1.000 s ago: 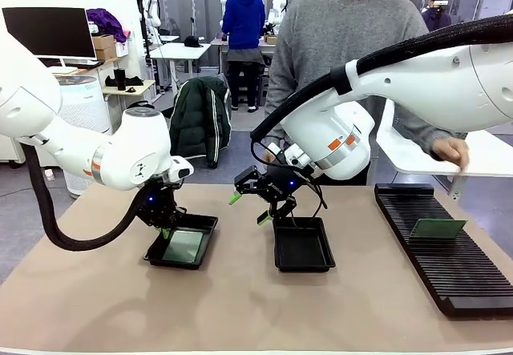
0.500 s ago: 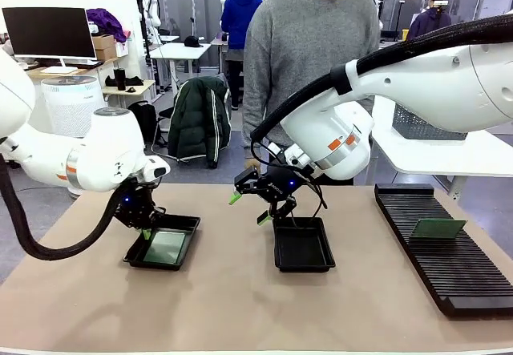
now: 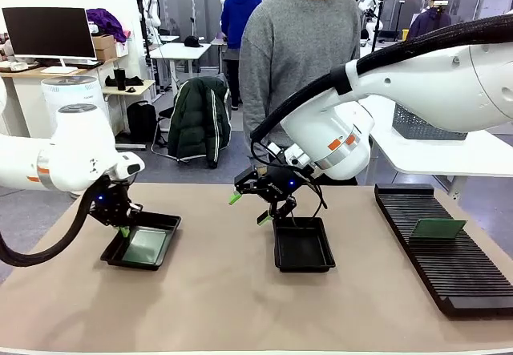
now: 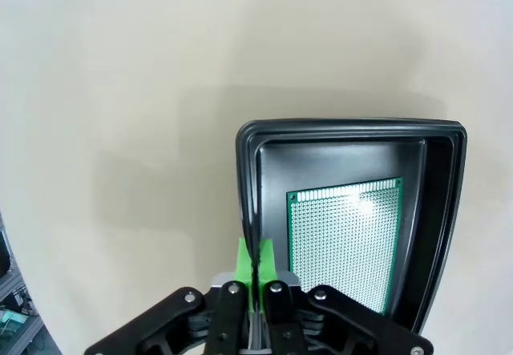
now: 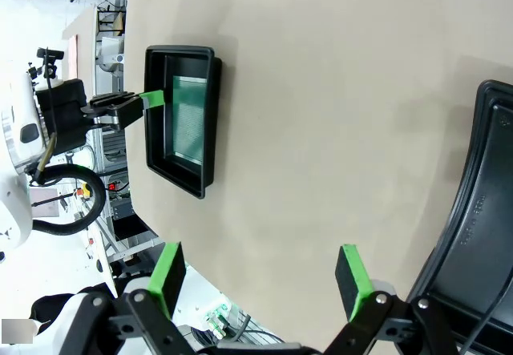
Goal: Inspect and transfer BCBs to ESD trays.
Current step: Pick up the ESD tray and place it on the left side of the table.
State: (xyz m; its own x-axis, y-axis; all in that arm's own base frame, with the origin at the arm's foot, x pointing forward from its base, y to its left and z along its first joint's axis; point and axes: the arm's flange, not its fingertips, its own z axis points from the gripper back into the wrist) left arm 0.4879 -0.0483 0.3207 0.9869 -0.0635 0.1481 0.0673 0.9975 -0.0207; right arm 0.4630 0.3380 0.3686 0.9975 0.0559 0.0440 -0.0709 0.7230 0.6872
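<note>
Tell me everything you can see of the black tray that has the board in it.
The tray is shallow, black and rectangular, plastic by its look, with a raised flared rim and rounded corners, at the robot's left of the tan table. One green perforated circuit board lies flat on its floor. The left gripper is shut on one rim wall, a green pad each side. Whether it rests fully on the table is unclear.

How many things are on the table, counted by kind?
tray: 2
board: 2
rack: 1
Total: 5
</note>
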